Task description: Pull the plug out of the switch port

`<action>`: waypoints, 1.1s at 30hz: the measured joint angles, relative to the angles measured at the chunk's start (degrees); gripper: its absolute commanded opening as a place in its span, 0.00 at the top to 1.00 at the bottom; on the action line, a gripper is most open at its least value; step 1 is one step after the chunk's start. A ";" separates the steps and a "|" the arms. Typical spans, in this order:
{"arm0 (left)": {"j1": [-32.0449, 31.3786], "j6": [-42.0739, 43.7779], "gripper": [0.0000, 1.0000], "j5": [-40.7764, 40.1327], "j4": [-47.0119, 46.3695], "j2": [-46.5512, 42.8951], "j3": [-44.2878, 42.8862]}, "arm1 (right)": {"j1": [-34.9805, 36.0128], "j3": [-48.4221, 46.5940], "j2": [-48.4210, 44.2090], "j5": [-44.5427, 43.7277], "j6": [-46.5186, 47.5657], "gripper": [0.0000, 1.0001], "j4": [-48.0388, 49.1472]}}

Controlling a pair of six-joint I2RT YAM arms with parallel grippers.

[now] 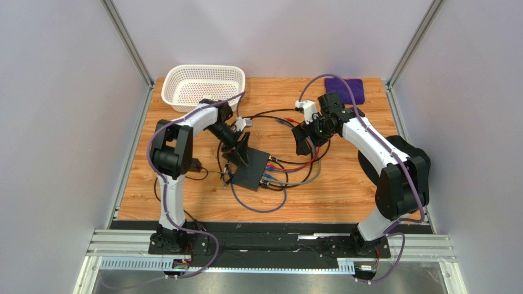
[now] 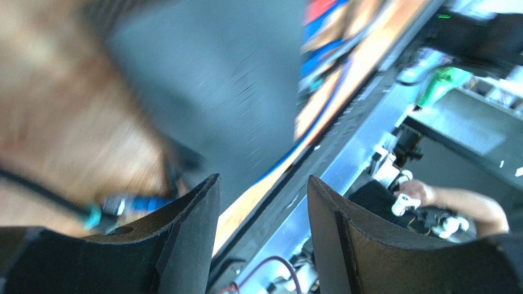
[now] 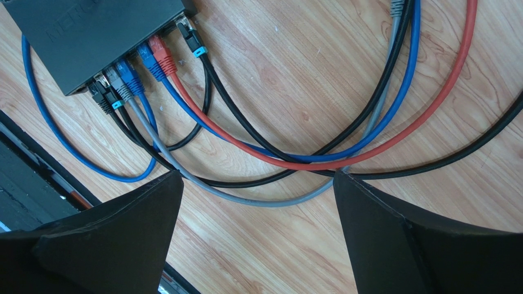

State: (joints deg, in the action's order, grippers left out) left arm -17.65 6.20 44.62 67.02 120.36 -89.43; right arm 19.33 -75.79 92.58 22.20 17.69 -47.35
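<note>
The switch is a flat black box lying mid-table, with its socket row facing right and toward the front. Red, blue, grey and black plugs sit in its ports, and the box itself fills the top left of the right wrist view. My left gripper hovers over the switch's back left part, open with nothing between its fingers; that view is blurred, showing the switch and a blue plug. My right gripper is open above the cables, right of the switch.
A white basket stands at the back left and a purple cloth at the back right. Blue, red, grey and black cables loop over the wood right of and in front of the switch. A metal rail lines the front edge.
</note>
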 measured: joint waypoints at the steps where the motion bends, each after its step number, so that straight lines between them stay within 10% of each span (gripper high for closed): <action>1: -0.24 0.94 0.36 1.66 0.79 1.18 -2.64 | 0.00 0.00 0.00 -0.11 0.17 0.03 0.00; 5: 0.63 3.78 0.32 5.64 3.78 1.44 -5.84 | 0.02 -0.02 0.00 -0.24 0.85 0.05 -0.04; 15: 12.52 1.60 0.16 -2.97 -4.72 -8.22 1.07 | 6.69 -5.51 3.67 1.57 2.64 0.50 1.29; 25: 11.85 2.05 0.30 -2.97 -7.48 -10.38 8.24 | 12.79 -18.73 19.93 8.39 1.16 0.92 3.32; 33: 12.13 27.26 0.30 -4.02 -11.13 -29.22 16.74 | 15.10 -21.22 25.42 14.40 -6.27 1.00 4.94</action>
State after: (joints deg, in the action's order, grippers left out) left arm -5.52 33.45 40.60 55.90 91.13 -72.69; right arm 34.44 -97.01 117.99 36.60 11.42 -42.41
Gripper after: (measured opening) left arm 0.694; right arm 0.010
